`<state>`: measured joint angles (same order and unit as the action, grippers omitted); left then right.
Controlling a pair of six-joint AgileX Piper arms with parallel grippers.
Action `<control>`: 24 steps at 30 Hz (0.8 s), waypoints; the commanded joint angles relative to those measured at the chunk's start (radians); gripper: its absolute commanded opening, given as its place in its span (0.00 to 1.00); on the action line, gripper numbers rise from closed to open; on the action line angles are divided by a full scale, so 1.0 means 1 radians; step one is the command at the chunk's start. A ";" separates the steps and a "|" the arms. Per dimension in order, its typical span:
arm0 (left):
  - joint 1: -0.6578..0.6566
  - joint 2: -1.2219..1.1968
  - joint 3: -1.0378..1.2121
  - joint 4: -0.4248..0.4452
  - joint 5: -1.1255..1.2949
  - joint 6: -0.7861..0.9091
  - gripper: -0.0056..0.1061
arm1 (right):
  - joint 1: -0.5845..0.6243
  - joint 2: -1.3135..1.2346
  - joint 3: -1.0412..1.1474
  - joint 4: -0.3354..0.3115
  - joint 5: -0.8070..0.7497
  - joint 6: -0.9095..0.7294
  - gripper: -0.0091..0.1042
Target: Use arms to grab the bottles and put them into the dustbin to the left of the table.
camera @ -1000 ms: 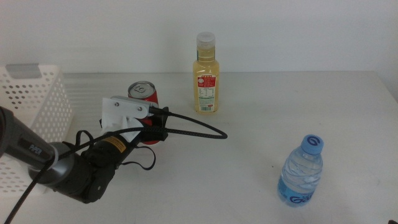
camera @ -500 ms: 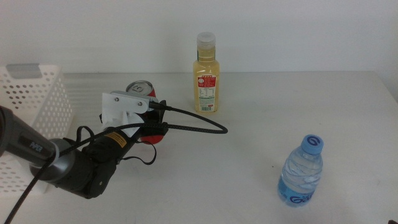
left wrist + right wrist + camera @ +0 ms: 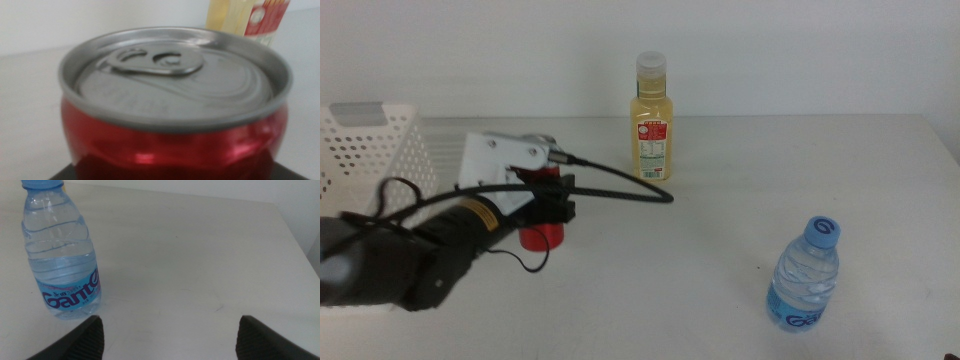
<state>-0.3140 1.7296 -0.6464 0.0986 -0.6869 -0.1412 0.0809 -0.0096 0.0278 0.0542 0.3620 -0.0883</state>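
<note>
While the left gripper sits over the table with its white housing and black cable, it has the red can between its black jaws; only the bottom of the can shows below them in the middle view. In the left wrist view the can fills almost the whole picture, with its silver top and pull tab close to the camera, so the jaws are closed on it. Beyond the gripper the yellow bottle stands upright, well apart. Behind the arm, on its left side, is the white bin. The right gripper waits low over the table with its jaws wide apart and nothing between them. The water bottle stands upright just ahead of one jaw.
</note>
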 commanded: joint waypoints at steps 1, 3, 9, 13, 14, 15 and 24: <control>-0.002 -0.138 -0.024 -0.002 -0.042 -0.017 0.01 | -0.005 -0.027 -0.008 -0.007 -0.052 -0.005 0.78; -0.002 -0.204 -0.024 -0.001 0.018 -0.017 0.01 | -0.005 -0.027 -0.008 -0.007 -0.052 -0.005 0.78; -0.002 -0.358 -0.049 -0.019 0.348 -0.020 0.01 | -0.005 -0.027 -0.008 -0.007 -0.052 -0.005 0.78; -0.002 -0.413 -0.104 -0.018 0.543 -0.043 0.01 | -0.005 -0.027 -0.008 -0.007 -0.052 -0.005 0.78; -0.002 -0.421 -0.122 -0.018 0.586 -0.043 0.01 | -0.005 -0.027 -0.008 -0.007 -0.052 -0.005 0.78; -0.002 -0.428 -0.142 -0.018 0.644 -0.043 0.01 | -0.005 -0.027 -0.008 -0.007 -0.052 -0.005 0.78; 0.031 -0.430 -0.408 -0.029 1.115 -0.043 0.01 | -0.005 -0.027 -0.008 -0.007 -0.052 -0.005 0.78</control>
<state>-0.2985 1.3394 -0.9640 0.0716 0.4463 -0.1686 0.0809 -0.0096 0.0278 0.0542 0.3620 -0.0883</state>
